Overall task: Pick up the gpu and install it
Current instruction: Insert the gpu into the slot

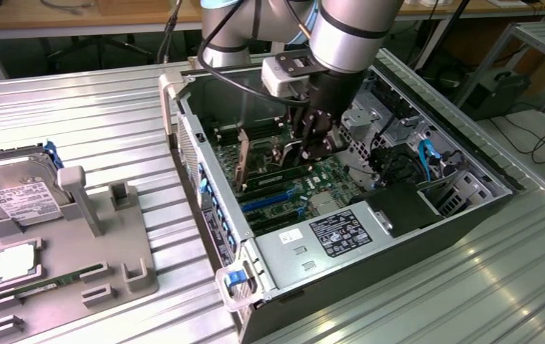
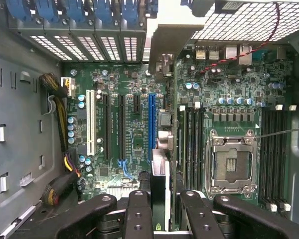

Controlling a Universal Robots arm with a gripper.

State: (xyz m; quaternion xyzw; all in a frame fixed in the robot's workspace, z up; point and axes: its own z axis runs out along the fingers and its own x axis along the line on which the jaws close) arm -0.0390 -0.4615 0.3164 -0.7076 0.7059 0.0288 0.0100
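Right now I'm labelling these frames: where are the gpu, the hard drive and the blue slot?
gpu point(image 2: 158, 191), wrist view, edge of the card between the fingers.
hard drive point(image 1: 19, 197), exterior view, its white label.
blue slot point(image 2: 151, 127), wrist view, mid-length.

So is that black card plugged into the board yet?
Not yet: the gpu hangs edge-on in the hand, shut on it, above the blue slot.

An open computer case point(image 1: 282, 251) lies beside a grey tray point(image 1: 109, 265) bearing a hard drive point(image 1: 14, 193).
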